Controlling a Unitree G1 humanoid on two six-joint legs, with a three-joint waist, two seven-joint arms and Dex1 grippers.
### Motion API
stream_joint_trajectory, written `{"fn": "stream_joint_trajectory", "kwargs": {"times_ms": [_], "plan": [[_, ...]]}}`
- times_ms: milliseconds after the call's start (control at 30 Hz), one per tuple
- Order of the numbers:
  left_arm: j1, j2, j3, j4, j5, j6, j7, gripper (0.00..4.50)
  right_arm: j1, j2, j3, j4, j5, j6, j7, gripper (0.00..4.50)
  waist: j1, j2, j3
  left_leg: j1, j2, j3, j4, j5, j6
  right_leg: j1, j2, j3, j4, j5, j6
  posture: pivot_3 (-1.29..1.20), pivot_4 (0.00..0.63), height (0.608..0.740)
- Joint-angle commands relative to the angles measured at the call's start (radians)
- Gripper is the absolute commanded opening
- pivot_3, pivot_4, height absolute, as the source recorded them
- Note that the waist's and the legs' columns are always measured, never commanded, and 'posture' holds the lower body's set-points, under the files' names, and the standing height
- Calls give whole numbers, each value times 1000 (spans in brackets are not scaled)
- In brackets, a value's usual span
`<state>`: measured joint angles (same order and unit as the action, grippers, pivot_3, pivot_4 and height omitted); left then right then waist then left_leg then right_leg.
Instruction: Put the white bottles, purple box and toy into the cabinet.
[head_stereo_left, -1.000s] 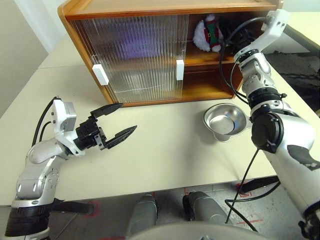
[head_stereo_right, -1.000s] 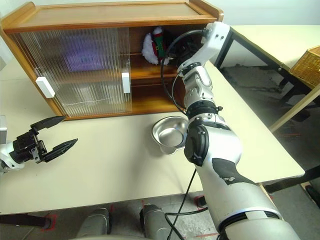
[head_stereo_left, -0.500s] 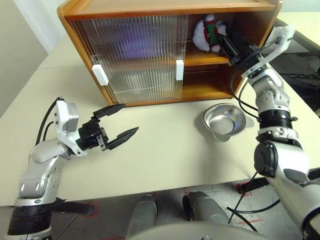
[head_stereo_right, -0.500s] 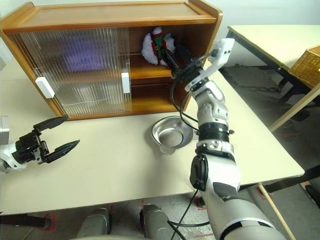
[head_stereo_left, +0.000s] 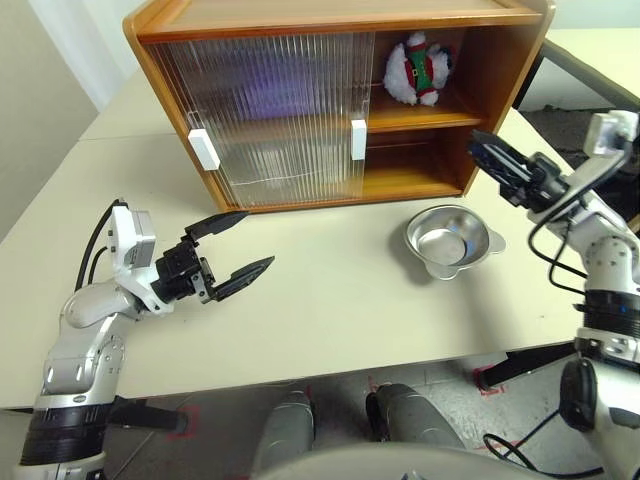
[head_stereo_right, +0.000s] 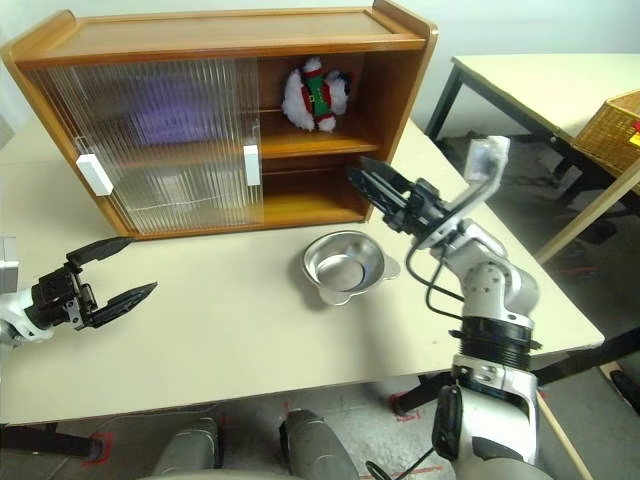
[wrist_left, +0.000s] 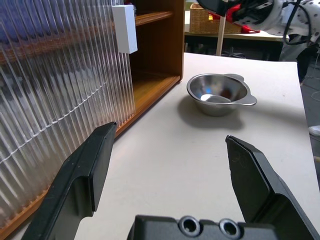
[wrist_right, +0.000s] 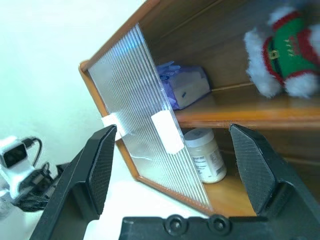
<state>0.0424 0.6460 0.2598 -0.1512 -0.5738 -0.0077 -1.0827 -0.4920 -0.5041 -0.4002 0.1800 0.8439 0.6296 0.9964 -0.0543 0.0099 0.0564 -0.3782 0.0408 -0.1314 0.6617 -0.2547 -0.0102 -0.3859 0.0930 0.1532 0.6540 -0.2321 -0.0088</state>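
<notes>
Right wrist view: toy on cabinet's upper shelf.

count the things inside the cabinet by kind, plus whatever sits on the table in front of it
white bottle: 1 in view, lower shelf
purple box: 1, upper shelf
toy: 1, upper shelf
metal bowl: 1, on the table
total: 4
</notes>
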Motion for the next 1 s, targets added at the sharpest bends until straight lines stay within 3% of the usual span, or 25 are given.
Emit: {"fn": "stream_joint_trajectory", "kwargs": {"times_ms": [33, 133, 367, 600, 1000], "plan": [[6, -5, -3, 15, 15, -15, -3, 4500, 66, -50, -29, -13, 40, 78, 5, 4477, 3, 0, 0, 1, 0, 0, 0, 0, 0, 1, 0, 0, 0, 0, 0, -25, 53, 740], [7, -7, -3, 20, 16, -21, -2, 4500, 111, -46, -77, 21, 46, 54, -33, 4477, 7, 0, 0, 1, 0, 0, 0, 0, 0, 2, 0, -1, 0, 0, 0, -17, 58, 740], [1, -9, -3, 32, 16, -31, -3, 4500, 197, 127, -226, -49, 189, 70, -267, 4477, 9, 0, -1, 2, 0, 0, -3, 0, 0, 1, 0, 0, 0, -1, 0, -11, 56, 740], [-6, -2, 0, 46, 13, -34, -7, 4500, 299, 245, -309, -77, 162, -67, -513, 4477, 14, 1, -1, -2, 1, -4, -3, -1, -1, -3, -1, 0, 0, -3, 1, -27, 57, 740], [-41, 6, 0, 67, 16, -33, -13, 4500, 422, 322, -314, -165, 256, -71, -657, 4477, 11, 4, -3, -4, 1, -7, -4, -4, -5, -5, -2, 0, 0, -5, 2, -31, 45, 740]]}}
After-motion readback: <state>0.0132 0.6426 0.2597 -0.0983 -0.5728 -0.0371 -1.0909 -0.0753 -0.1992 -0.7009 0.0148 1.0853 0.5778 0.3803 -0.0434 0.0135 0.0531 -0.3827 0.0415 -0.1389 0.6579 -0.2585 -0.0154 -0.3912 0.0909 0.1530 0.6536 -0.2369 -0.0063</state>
